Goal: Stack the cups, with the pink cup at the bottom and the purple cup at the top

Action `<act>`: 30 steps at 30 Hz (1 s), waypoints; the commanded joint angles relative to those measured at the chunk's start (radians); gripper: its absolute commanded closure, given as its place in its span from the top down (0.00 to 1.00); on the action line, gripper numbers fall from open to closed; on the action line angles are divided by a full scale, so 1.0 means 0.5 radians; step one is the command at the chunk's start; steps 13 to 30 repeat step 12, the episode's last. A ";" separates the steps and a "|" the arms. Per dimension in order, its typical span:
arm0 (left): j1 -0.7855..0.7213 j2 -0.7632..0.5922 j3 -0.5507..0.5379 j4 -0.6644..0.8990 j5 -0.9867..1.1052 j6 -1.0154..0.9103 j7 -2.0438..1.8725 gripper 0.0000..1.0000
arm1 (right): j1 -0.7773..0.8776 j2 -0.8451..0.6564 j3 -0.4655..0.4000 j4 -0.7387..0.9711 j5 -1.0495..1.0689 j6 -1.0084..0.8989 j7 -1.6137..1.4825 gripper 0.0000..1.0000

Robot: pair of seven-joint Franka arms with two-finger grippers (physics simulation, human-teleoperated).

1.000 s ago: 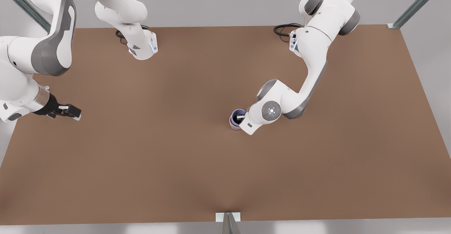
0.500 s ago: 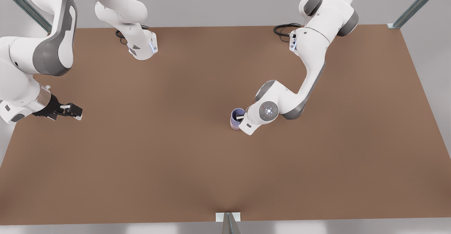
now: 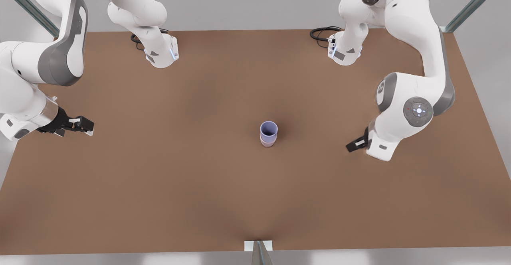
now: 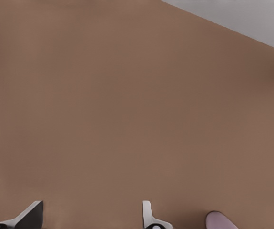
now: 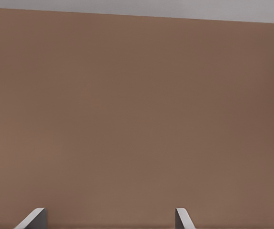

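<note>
Left pincer low, fingers spread, holding nothing. Right pincer low, fingers spread, holding nothing, arm waiting.

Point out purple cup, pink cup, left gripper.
purple cup [image 3: 268, 129]: front view, on its rim, nested in the cup below.
pink cup [image 3: 268, 141]: front view, lower wall showing beneath.
left gripper [image 4: 91, 215]: left wrist view, between its spread fingers.

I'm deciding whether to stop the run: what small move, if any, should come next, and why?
Probably just lift the left gripper clear and stop. The purple cup sits upright in the pink cup, untouched; the left jaws stand open at the front view's right, and the right gripper waits open at its left.
</note>
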 commanded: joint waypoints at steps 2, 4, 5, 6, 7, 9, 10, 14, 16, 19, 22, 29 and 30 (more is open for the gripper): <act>0.235 -0.191 -0.180 -0.007 0.081 -0.207 1.015 1.00 | -0.003 0.001 0.002 0.000 0.002 -0.001 -0.050 1.00; 0.355 -0.286 -0.318 -0.007 0.170 -0.204 1.221 1.00 | -0.003 -0.023 -0.002 0.043 0.002 -0.029 -0.037 1.00; 0.364 -0.314 -0.337 -0.010 0.170 -0.204 1.282 1.00 | -0.006 -0.026 -0.005 0.047 -0.007 -0.029 -0.037 1.00; 0.370 -0.326 -0.361 -0.011 0.170 -0.204 1.295 1.00 | 0.000 -0.026 -0.005 0.047 -0.022 -0.026 -0.040 1.00; 0.376 -0.339 -0.374 -0.017 0.173 -0.207 1.304 1.00 | -0.006 -0.020 -0.002 0.046 -0.022 -0.029 -0.037 1.00; 0.380 -0.339 -0.374 -0.017 0.173 -0.207 1.313 1.00 | -0.018 -0.023 -0.005 0.047 -0.016 -0.029 -0.037 1.00; 0.380 -0.339 -0.377 -0.020 0.173 -0.207 1.313 1.00 | -0.018 -0.020 -0.005 0.043 -0.016 -0.026 -0.025 1.00; 0.380 -0.336 -0.386 -0.038 0.173 -0.207 1.313 1.00 | -0.021 -0.014 -0.005 0.043 -0.019 -0.026 -0.016 1.00; 0.380 -0.336 -0.386 -0.038 0.173 -0.207 1.313 1.00 | -0.021 -0.014 -0.005 0.043 -0.019 -0.026 -0.016 1.00; 0.380 -0.336 -0.386 -0.038 0.173 -0.207 1.313 1.00 | -0.021 -0.014 -0.005 0.043 -0.019 -0.026 -0.016 1.00; 0.380 -0.336 -0.386 -0.038 0.173 -0.207 1.313 1.00 | -0.021 -0.014 -0.005 0.043 -0.019 -0.026 -0.016 1.00; 0.380 -0.336 -0.386 -0.038 0.173 -0.207 1.313 1.00 | -0.021 -0.014 -0.005 0.043 -0.019 -0.026 -0.016 1.00; 0.380 -0.336 -0.386 -0.038 0.173 -0.207 1.313 1.00 | -0.021 -0.014 -0.005 0.043 -0.019 -0.026 -0.016 1.00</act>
